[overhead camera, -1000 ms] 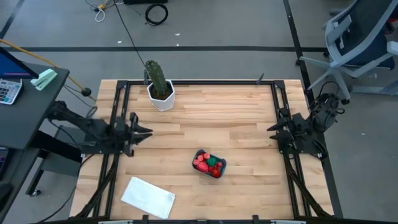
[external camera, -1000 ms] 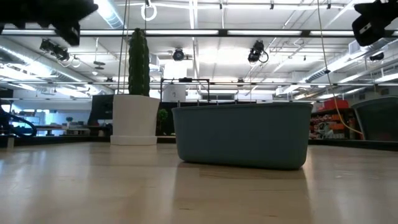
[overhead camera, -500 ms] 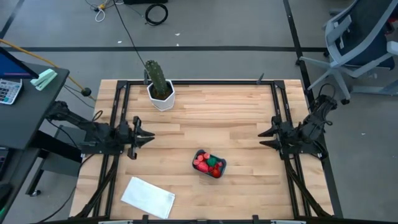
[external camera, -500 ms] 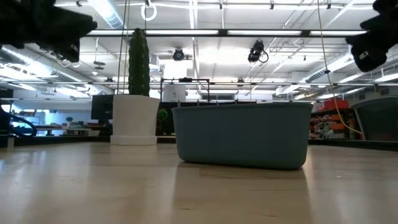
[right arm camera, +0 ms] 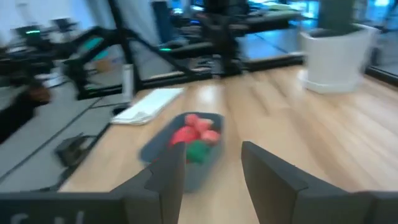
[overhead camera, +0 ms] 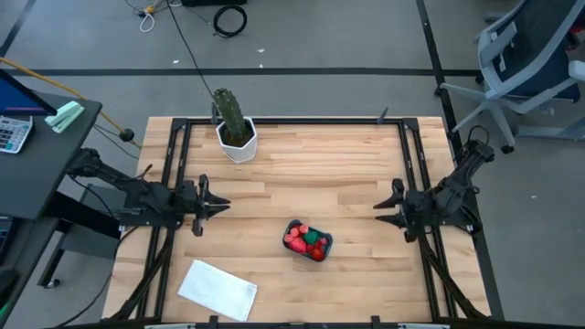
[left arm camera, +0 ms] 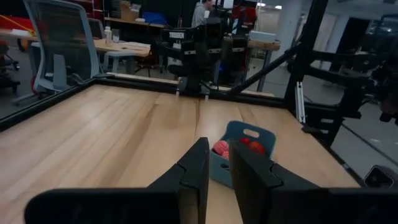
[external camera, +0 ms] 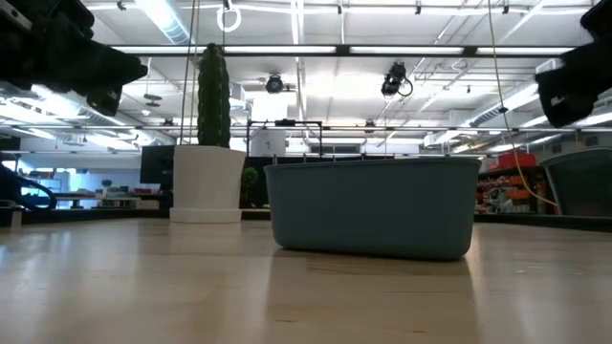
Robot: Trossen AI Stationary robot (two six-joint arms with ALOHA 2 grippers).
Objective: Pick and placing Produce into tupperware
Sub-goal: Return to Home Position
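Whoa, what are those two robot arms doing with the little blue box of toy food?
The toy produce already lies piled inside the teal tupperware, near the middle of the table. Neither arm is touching it: the left end effector hangs at the table's left side and the right end effector at its right, the left nearly closed, the right partly open, both empty. A potted cactus and a white sheet sit off to the side.

No legible text, no readable labels, brands, numbers or signs
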